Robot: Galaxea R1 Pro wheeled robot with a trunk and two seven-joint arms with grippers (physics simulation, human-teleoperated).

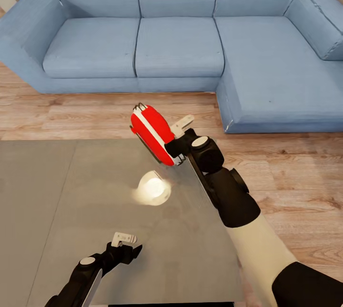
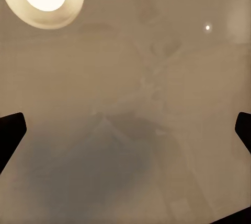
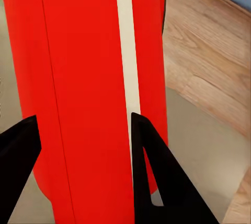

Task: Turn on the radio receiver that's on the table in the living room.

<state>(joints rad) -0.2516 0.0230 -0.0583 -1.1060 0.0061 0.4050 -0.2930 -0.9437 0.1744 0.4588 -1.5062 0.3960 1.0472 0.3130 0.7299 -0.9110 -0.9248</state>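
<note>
- Head view: small rounded red radio receiver with a white middle band [image 1: 153, 134] held tilted above the far right part of the large low table with the glossy grey top [image 1: 52, 192], long axis slanting from far-left down to near-right, thin handle at the far-left end.
- Clamped at its near-right end by the right gripper [image 1: 178, 144], black arm reaching in from the near right; white finger piece poking out just beyond the red body.
- Left gripper [image 1: 127, 245] low over the near part of the table, well apart from the radio and to its near left; fingers look spread, empty.
- Bright lamp reflection [image 1: 153, 189] on the tabletop between the two arms; blue L-shaped fabric sofa [image 1: 181, 45] across the far side, light wood plank floor [image 1: 295, 173] to the right.
- Left wrist view: two dark fingertips [image 2: 10, 132] wide apart at opposite edges, nothing between them, glossy grey surface ahead.
- Right wrist view: red body with its white stripe [image 3: 89, 88] wedged between the black fingers [image 3: 151, 172], pressed on both sides; table edge and wood floor beyond.
- Dial not visible in any picture; judged next need: free left arm to reach far-right toward the radio's face, right arm holding it steady.
</note>
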